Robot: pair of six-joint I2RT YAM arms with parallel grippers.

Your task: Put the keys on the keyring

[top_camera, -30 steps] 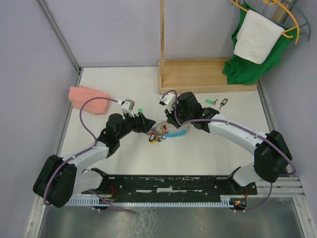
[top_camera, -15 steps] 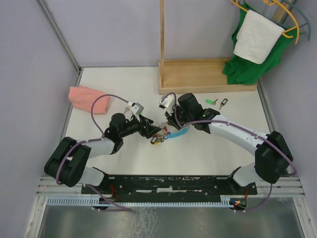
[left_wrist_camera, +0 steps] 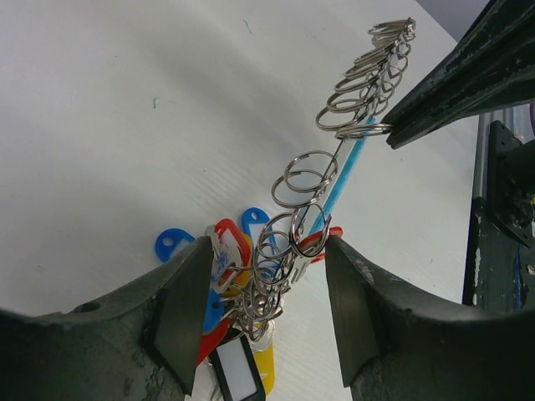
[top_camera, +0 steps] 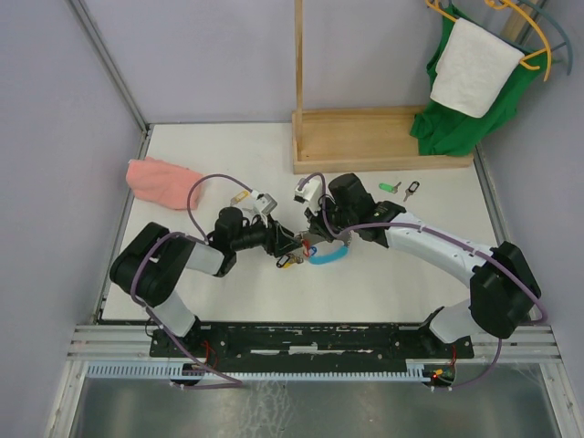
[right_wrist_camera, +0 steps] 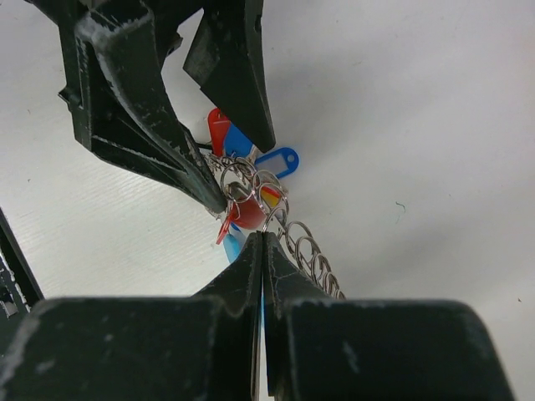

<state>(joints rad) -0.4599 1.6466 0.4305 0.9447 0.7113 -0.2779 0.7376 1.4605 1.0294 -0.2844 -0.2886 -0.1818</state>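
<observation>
The keyring (top_camera: 324,255) is a blue loop strung with several silver split rings and coloured tags, held up by my right gripper over the table's middle. In the left wrist view the rings and the red, blue, yellow and black tags (left_wrist_camera: 242,334) hang between my left gripper's (left_wrist_camera: 267,309) open jaws. My right gripper (right_wrist_camera: 263,236) is shut on the keyring's (right_wrist_camera: 288,230) rings, with the left fingers (right_wrist_camera: 159,125) just beyond. In the top view both grippers (top_camera: 290,245) (top_camera: 314,239) meet at the bunch. A green-headed key (top_camera: 389,187) and a black-headed key (top_camera: 412,190) lie apart at the back right.
A pink cloth (top_camera: 162,180) lies at the back left. A wooden stand's base (top_camera: 374,137) runs along the back, with a green garment (top_camera: 465,109) and a white towel (top_camera: 474,64) hanging at the far right.
My left arm has folded in and slid right, bringing its open jaws around the bunch of rings and tags. The right gripper has stayed shut on the keyring, which shifted slightly.
</observation>
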